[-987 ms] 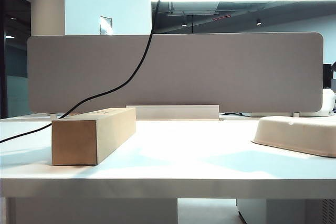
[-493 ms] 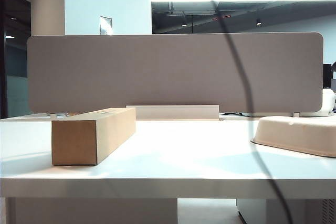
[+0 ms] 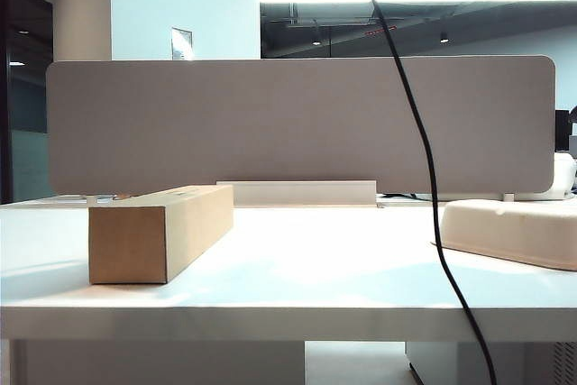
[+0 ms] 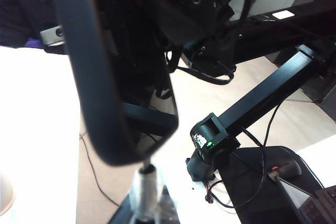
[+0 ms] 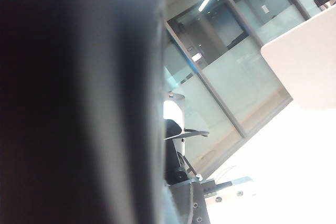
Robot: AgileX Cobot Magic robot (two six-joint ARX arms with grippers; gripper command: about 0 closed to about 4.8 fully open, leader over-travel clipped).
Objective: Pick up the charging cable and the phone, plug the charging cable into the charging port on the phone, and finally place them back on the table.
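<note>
Charging cable (image 3: pixel 424 160) hangs from above past the table (image 3: pixel 297 299) front edge, right of centre. Left gripper (image 4: pixel 147 192) clamped on its silver plug, by phone (image 4: pixel 94 77) edge. Right gripper closed, out of frame.

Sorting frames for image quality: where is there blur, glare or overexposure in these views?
Exterior view: sharp, the charging cable crisp, mild glare on the table. Left wrist view: a dark curved edge, seemingly the phone, and a silvery plug below it blurred up close; table top blown out white. Right wrist view: a dark defocused mass fills the left half; bright surfaces overexposed.
</note>
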